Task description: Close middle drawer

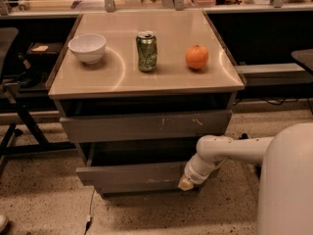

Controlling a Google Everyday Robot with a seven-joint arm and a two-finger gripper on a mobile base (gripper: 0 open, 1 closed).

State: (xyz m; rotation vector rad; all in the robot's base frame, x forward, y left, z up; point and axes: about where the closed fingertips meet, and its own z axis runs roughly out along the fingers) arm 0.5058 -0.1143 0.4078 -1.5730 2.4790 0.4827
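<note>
The middle drawer (132, 176) is a wide, shallow grey drawer that sticks out of the cabinet toward me, with its dark interior showing behind its flat front. My gripper (186, 182) is at the end of the white arm that reaches in from the right. It sits low against the right end of that drawer front. Above it is the taller grey drawer front with pale scratch marks (146, 125), which also stands slightly out under the top.
On the beige cabinet top (122, 77) stand a white bowl (87, 47), a green can (146, 51) and an orange (196, 57). A dark chair frame (19, 116) stands to the left. My white body (288, 185) fills the lower right. A cable (90, 214) lies on the speckled floor.
</note>
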